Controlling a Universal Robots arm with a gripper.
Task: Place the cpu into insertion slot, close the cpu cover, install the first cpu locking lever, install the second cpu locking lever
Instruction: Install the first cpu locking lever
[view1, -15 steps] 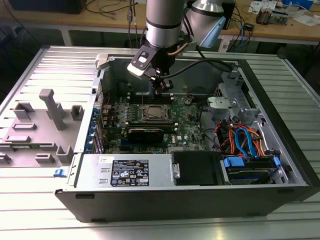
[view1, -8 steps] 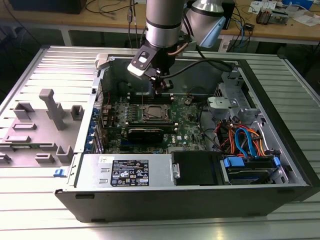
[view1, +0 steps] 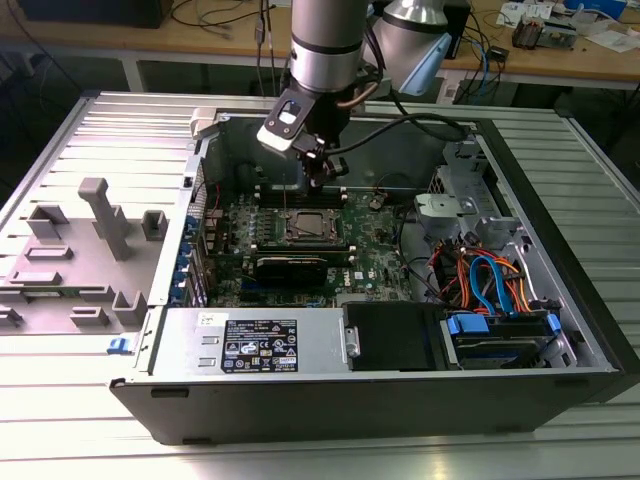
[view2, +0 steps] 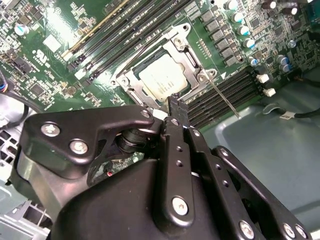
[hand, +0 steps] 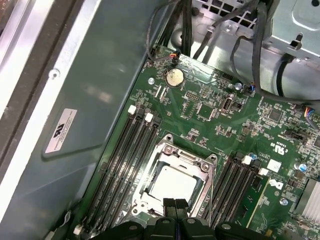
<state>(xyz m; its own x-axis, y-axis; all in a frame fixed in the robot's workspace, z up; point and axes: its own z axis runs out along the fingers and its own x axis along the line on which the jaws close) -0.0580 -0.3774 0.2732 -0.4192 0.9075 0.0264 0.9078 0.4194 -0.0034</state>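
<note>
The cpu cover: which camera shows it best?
The first wrist view: the cpu cover lies nearly face-on, its frame visible around the cpu, with the end effector crossing one edge. The second wrist view shows it slanted, one corner hidden behind the end effector. The exterior view shows it from afar.

Open computer case (view1: 400, 405), grey fixture (view1: 95, 215) at the exterior view's left, blue cables (view1: 488, 268), coin battery (hand: 174, 77)

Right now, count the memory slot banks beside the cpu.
2. One bank lies between the cpu and the case wall; the other lies on the cpu's opposite side. The gripper partly hides their ends.
</note>
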